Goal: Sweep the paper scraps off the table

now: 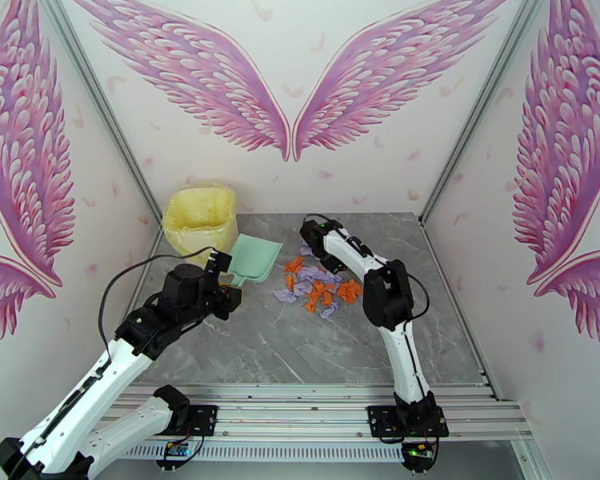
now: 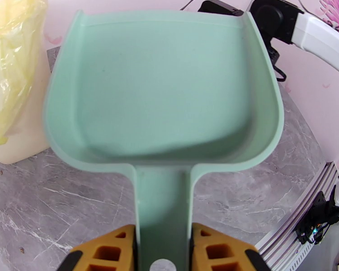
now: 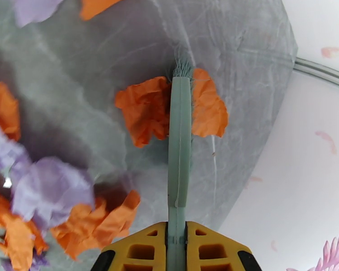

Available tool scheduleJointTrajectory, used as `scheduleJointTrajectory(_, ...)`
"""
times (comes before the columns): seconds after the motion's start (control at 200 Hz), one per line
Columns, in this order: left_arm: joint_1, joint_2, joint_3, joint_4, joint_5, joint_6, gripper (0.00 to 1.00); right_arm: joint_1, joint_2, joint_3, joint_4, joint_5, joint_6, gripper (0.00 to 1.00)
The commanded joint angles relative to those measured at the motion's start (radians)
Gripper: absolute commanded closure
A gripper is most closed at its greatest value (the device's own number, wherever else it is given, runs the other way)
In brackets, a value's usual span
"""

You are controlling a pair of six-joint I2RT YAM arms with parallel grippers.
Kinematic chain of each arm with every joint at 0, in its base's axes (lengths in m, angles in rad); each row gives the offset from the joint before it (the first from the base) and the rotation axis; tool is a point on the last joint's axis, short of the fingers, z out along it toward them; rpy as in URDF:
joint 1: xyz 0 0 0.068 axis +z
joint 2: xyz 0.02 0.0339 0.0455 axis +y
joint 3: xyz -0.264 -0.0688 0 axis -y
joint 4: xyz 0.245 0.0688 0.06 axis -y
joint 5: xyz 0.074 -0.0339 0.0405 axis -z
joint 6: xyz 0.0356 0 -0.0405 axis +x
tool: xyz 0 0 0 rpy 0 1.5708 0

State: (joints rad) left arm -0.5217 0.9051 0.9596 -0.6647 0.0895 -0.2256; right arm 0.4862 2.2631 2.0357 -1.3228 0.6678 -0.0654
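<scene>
Taking in white walls [image 1: 340, 182] on three sides, painted with big pink wings [image 1: 212, 82]. Spotting small pink feathers [image 1: 326, 175] scattered between. Noting grey metal posts [image 1: 100, 106] in both back corners, silver rails [image 1: 300, 414] along the near edge. Bright, even light throughout.

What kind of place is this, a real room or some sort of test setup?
Most likely a staged robot test booth: a marble-patterned table with a metal frame, white walls painted with pink wings closing it in, and a left arm and right arm bolted at its near edge.
</scene>
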Motion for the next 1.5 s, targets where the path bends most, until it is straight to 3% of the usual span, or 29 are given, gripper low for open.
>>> scheduleJointTrajectory(0.0, 0.005, 0.003, -0.009, 0.02, 0.008, -0.006, 1.0, 0.042, -0.128, -0.013, -0.059, -0.058, 0.029, 1.0)
scheduleJointTrajectory(0.13, 0.006, 0.007, -0.006, 0.02, 0.007, -0.005, 1.0, 0.091, -0.156, 0.093, -0.124, -0.021, 0.015, 1.0)
scheduleJointTrajectory(0.285, 0.006, 0.008, -0.007, 0.018, 0.007, -0.004, 1.0, 0.108, -0.063, 0.329, -0.154, 0.018, -0.08, 1.0)
scheduleJointTrajectory(0.545, 0.005, 0.001, -0.012, 0.012, 0.001, -0.008, 1.0, 0.112, 0.162, 0.477, 0.175, 0.15, -0.405, 1.0)
scheduleJointTrajectory(0.86, 0.001, -0.004, -0.014, 0.009, -0.012, -0.007, 1.0, 0.115, 0.35, 0.573, 0.342, 0.095, -0.497, 1.0)
scheduleJointTrajectory(1.07, 0.006, 0.005, -0.008, 0.009, -0.014, -0.001, 1.0, 0.122, 0.309, 0.429, 0.262, 0.078, -0.452, 1.0)
scheduleJointTrajectory(1.32, 0.017, 0.019, -0.001, 0.015, 0.0, 0.0, 1.0, 0.155, 0.07, 0.083, 0.246, -0.026, -0.346, 1.0)
scheduleJointTrajectory(1.495, 0.025, 0.035, -0.001, 0.011, 0.002, 0.0, 1.0, 0.176, -0.078, -0.091, 0.233, -0.019, -0.268, 1.0)
